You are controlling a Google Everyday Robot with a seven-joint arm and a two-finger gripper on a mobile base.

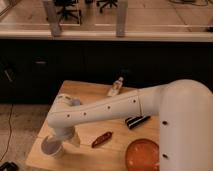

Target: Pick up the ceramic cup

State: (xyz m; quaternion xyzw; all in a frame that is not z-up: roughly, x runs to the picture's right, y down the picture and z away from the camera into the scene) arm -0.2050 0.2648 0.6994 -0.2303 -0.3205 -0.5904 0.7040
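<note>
Ceramic cup [51,146] sits beneath the tool [62,138] — contact unclear.

Gripper [64,139] at ceramic cup [51,147], front-left table [84,93] corner, largely hidden behind wrist; orange plate [141,155] cut by bottom edge.

Warm, even light fell from above on the wooden bench [90,95], while the cabinet fronts behind it were dark. The pale floor beyond the glass was less bright than the arm. The white arm [115,107] showed a soft sheen along its top and shadow beneath. The claw [62,139] sat at the bench's front left corner, at the ceramic cup [50,148], in that shade.
</note>
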